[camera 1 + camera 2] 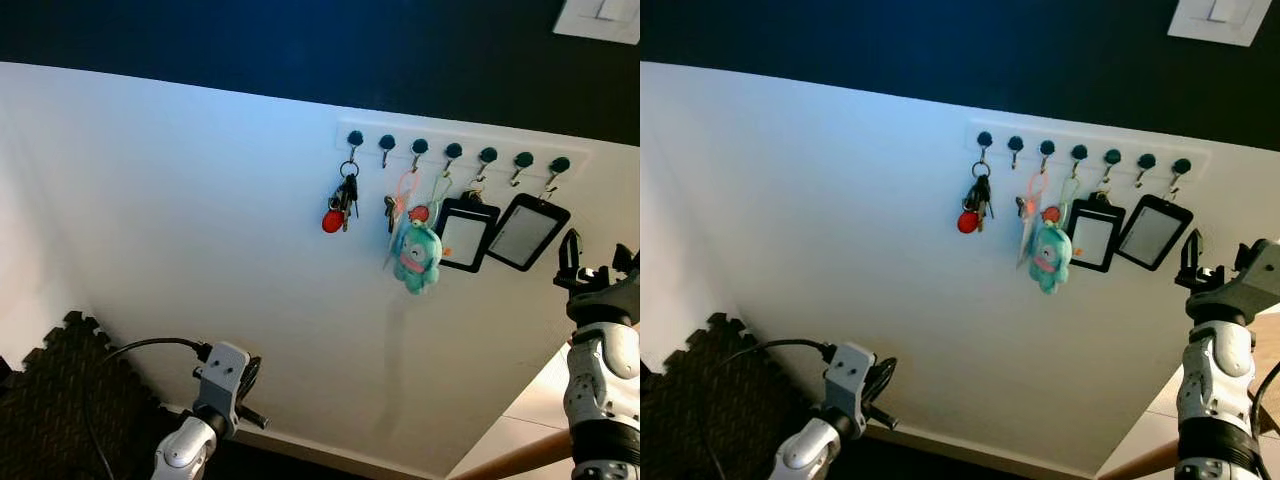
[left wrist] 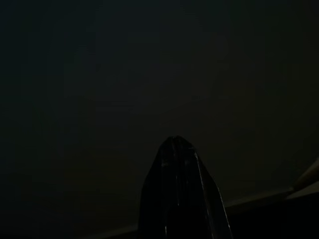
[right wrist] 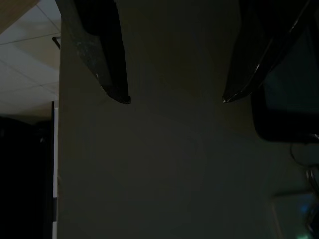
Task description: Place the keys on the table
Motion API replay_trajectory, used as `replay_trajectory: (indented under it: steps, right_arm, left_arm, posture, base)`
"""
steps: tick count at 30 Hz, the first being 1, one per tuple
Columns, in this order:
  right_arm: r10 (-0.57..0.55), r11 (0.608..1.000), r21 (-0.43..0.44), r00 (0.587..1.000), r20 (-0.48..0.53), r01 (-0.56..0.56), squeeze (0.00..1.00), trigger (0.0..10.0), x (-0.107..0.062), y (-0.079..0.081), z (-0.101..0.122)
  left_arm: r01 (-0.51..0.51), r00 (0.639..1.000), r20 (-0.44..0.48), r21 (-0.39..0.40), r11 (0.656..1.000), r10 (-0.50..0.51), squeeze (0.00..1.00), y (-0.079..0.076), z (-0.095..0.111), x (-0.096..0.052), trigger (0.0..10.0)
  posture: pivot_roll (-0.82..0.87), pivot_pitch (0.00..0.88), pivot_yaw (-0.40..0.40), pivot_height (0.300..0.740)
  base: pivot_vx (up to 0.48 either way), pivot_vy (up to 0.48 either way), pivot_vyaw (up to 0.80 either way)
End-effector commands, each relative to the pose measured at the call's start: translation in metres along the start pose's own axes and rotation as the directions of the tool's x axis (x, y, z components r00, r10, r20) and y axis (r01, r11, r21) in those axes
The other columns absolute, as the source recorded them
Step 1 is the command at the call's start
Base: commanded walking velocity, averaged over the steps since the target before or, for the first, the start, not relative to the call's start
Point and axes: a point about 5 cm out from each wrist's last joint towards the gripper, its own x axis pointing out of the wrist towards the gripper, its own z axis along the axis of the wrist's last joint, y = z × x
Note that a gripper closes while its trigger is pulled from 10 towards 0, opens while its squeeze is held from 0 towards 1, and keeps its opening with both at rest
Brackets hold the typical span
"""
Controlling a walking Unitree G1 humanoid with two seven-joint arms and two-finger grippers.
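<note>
A bunch of keys with a red tag (image 1: 340,205) hangs from the leftmost hook of a white hook rail (image 1: 455,150) on the white wall. My right gripper (image 1: 597,258) is raised at the far right, just below and right of the rail's last hook and well apart from the keys. The right wrist view shows its two black fingers (image 3: 107,59) spread open against the wall with nothing between them. My left gripper (image 1: 253,395) hangs low near the baseboard; in the dark left wrist view its fingers (image 2: 177,194) lie together, shut.
Further along the rail hang a loose key, a teal plush keychain (image 1: 417,258) and two black badge holders (image 1: 463,235) (image 1: 527,232). A light switch plate (image 1: 598,18) sits on the dark upper wall. Dark foam mat (image 1: 60,400) lies lower left, tiled floor (image 1: 520,430) lower right.
</note>
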Motion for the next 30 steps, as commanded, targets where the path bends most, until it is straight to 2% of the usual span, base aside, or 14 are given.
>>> replay_trajectory:
  steps: [1, 6, 14, 19, 21, 25, 28, 29, 30]
  right_arm:
    - [-0.006, 1.0, 0.0, 1.0, -0.024, 0.006, 0.0, 10.0, -0.005, -0.002, -0.009]
    - [-0.001, 1.0, -0.002, 1.0, -0.03, 0.001, 0.0, 10.0, -0.007, 0.0, -0.012]
    - [0.027, 1.0, -0.001, 0.998, -0.063, -0.027, 0.0, 10.0, -0.006, 0.002, -0.015]
    - [0.085, 0.996, 0.035, 0.992, -0.098, -0.082, 0.0, 10.0, 0.0, 0.002, -0.015]
    - [0.099, 0.995, 0.041, 0.99, -0.097, -0.095, 0.0, 10.0, 0.0, 0.001, -0.013]
    - [0.12, 0.992, 0.047, 0.989, -0.085, -0.117, 0.0, 10.0, -0.002, -0.011, -0.007]
    - [0.136, 0.99, 0.045, 0.987, -0.084, -0.133, 0.0, 10.0, -0.002, -0.012, -0.006]
    - [0.207, 0.978, 0.051, 0.975, -0.079, -0.203, 0.0, 10.0, -0.004, -0.013, -0.002]
    - [0.207, 0.978, 0.051, 0.975, -0.079, -0.203, 0.0, 10.0, -0.004, -0.013, -0.002]
  left_arm:
    - [-0.012, 1.0, 0.008, 0.038, 0.999, 0.011, 0.0, 0.009, 0.006, 0.002, 10.0]
    - [-0.012, 1.0, 0.014, 0.038, 0.999, 0.011, 0.0, 0.012, 0.009, 0.003, 10.0]
    - [0.015, 1.0, 0.025, 0.033, 0.999, -0.016, 0.0, 0.007, 0.011, 0.004, 10.0]
    - [0.04, 0.998, 0.041, 0.033, 0.999, -0.042, 0.0, 0.002, 0.014, 0.005, 10.0]
    - [0.049, 0.998, 0.044, 0.035, 0.998, -0.051, 0.0, 0.001, 0.014, 0.004, 10.0]
    - [0.061, 0.997, 0.039, 0.04, 0.997, -0.062, 0.0, -0.001, 0.013, 0.002, 10.0]
    - [0.064, 0.997, 0.037, 0.04, 0.997, -0.065, 0.0, -0.001, 0.012, 0.002, 10.0]
    - [0.072, 0.997, 0.035, 0.04, 0.997, -0.073, 0.0, -0.002, 0.012, 0.002, 10.0]
    - [0.072, 0.997, 0.035, 0.04, 0.997, -0.073, 0.0, -0.002, 0.012, 0.002, 10.0]
  posture:
    - [0.08, 0.027, -0.047, 0.74]
    - [0.08, 0.033, -0.044, 0.74]
    - [0.08, 0.042, -0.048, 0.74]
    - [0.08, 0.044, -0.053, 0.74]
    - [0.08, 0.045, -0.054, 0.74]
    - [0.08, 0.045, -0.053, 0.74]
    - [0.07, 0.043, -0.052, 0.74]
    - [0.07, 0.042, -0.051, 0.74]
    - [0.07, 0.042, -0.051, 0.74]
  base:
    - [0.0, 0.0, 0.0]
    - [0.0, 0.0, 0.0]
    - [0.0, 0.0, 0.0]
    - [0.0, 0.0, 0.0]
    - [0.0, 0.0, 0.0]
    - [0.0, 0.0, 0.0]
    - [0.0, 0.0, 0.0]
    - [0.0, 0.0, 0.0]
    - [0.0, 0.0, 0.0]
